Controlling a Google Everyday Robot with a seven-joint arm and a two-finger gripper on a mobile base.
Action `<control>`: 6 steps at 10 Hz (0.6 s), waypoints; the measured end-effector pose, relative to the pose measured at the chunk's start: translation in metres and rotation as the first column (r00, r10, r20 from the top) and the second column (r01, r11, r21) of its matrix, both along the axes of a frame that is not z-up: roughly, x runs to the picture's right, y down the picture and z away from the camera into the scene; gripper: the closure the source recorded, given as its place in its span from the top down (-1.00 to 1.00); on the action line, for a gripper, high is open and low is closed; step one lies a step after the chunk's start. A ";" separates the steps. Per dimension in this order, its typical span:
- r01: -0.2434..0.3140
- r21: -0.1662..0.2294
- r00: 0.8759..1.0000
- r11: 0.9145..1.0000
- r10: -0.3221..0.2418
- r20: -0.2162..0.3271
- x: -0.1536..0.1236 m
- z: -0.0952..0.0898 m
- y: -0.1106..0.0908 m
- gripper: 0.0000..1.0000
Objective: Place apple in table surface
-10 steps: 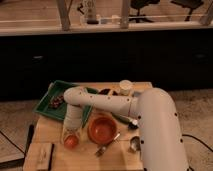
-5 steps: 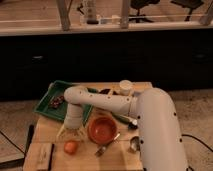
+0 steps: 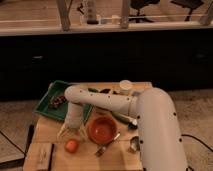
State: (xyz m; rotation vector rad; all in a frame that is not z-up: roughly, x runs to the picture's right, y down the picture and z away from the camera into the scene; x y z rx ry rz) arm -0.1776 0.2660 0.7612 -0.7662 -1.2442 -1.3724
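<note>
The apple (image 3: 71, 145), small and orange-red, lies on the light tan table surface (image 3: 84, 159) near the front left, with nothing holding it. My gripper (image 3: 69, 132) hangs just above and behind the apple. It is open and empty, with the fingers spread to either side. The white arm reaches in from the right and bends down over the table's left half. The orange bowl (image 3: 102, 129) stands just right of the gripper.
A dark green tray (image 3: 49, 106) with dark food sits at the back left. A fork (image 3: 107, 145) lies in front of the bowl, with a small metal cup (image 3: 134, 144) to its right. A white cup (image 3: 125, 87) stands at the back. A wooden block (image 3: 44, 155) lies at the front left.
The gripper was down around the apple a second ago. It has since let go, and the apple stays on the table.
</note>
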 end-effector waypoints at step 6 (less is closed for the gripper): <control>0.000 -0.010 0.999 1.000 0.000 0.038 0.006 0.008 -0.014 0.60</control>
